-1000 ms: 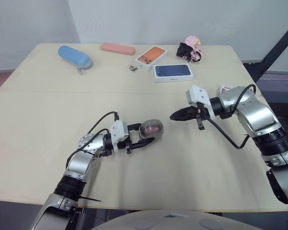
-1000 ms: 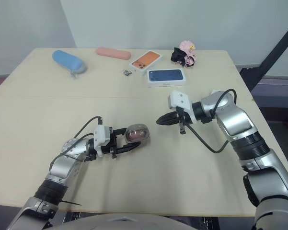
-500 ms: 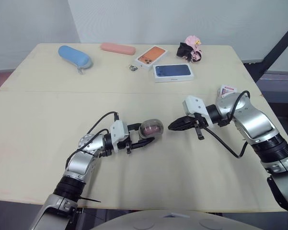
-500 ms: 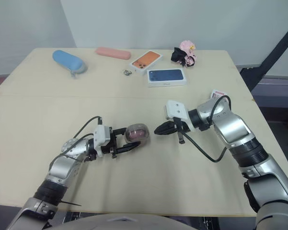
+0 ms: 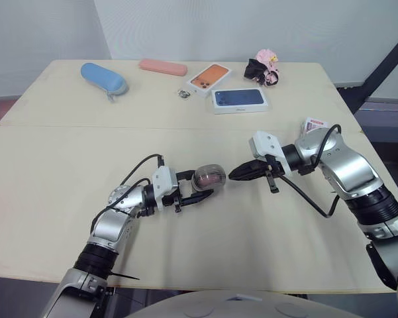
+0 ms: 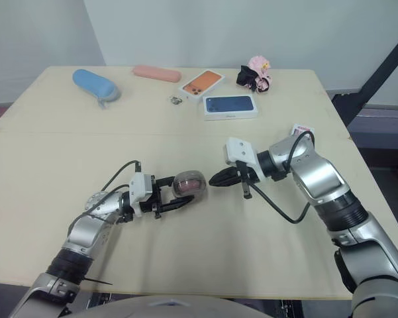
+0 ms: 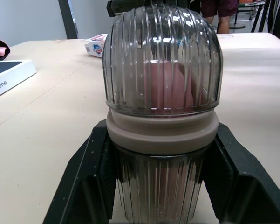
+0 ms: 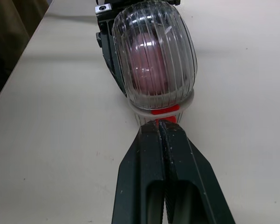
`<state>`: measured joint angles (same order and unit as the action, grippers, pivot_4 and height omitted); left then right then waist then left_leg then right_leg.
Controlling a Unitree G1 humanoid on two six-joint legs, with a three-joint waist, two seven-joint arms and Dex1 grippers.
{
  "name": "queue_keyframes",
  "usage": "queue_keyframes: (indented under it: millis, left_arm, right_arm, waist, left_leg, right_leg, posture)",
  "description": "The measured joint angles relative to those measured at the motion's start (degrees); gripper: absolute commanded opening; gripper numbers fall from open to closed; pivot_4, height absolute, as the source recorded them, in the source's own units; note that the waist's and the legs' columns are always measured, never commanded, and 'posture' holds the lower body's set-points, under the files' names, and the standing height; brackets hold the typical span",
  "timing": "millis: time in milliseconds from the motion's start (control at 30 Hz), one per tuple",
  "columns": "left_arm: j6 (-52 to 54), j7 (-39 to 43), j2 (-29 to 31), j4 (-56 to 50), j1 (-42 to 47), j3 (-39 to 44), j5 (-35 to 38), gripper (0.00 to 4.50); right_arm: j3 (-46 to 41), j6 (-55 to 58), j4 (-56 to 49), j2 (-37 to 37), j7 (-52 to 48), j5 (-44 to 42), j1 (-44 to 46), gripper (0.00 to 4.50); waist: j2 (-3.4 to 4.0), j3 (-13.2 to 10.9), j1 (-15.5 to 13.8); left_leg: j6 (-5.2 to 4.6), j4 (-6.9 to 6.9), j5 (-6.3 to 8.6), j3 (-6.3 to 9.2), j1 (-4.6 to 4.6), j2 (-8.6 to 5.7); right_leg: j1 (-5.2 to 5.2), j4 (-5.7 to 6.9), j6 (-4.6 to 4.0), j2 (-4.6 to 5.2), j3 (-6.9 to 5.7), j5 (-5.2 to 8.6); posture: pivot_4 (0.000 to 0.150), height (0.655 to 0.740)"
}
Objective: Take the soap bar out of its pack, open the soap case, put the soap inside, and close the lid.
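Left gripper (image 5: 200, 185) clamps the ribbed clear soap case (image 5: 209, 177), with the pink soap bar (image 8: 151, 65) inside, near the middle of the beige table (image 5: 66, 152). Right gripper (image 5: 235, 174), fingers pressed together, points just beside the case. The soap pack (image 5: 313, 123) lies at the right edge, and a white wall (image 5: 251, 26) stands behind.

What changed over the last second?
The right gripper, fingers shut, moved to the robot's left and nearer the case. Its tip now sits at the case's red clasp; contact can't be told. The left gripper still clamps the case with the soap inside. The case has not moved.
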<state>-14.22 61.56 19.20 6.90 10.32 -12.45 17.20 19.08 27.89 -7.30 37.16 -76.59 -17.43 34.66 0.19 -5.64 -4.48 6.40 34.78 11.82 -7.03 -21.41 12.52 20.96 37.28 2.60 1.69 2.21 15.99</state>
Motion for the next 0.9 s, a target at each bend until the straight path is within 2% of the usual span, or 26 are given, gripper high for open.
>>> queue_keyframes:
  millis: [900]
  left_arm:
    - [-0.09,-0.02,0.05,0.09,0.10,0.01,-0.18,1.93]
  right_arm:
    - [-0.61,3.12,-2.20,-0.55,1.07,-2.09,1.11,0.09]
  waist:
    - [0.00,0.00,0.00]
  left_leg:
    - [0.00,0.00,0.00,0.00,0.00,0.00]
  right_leg:
    - [0.00,0.00,0.00,0.00,0.00,0.00]
  posture:
    - [0.150,0.7400]
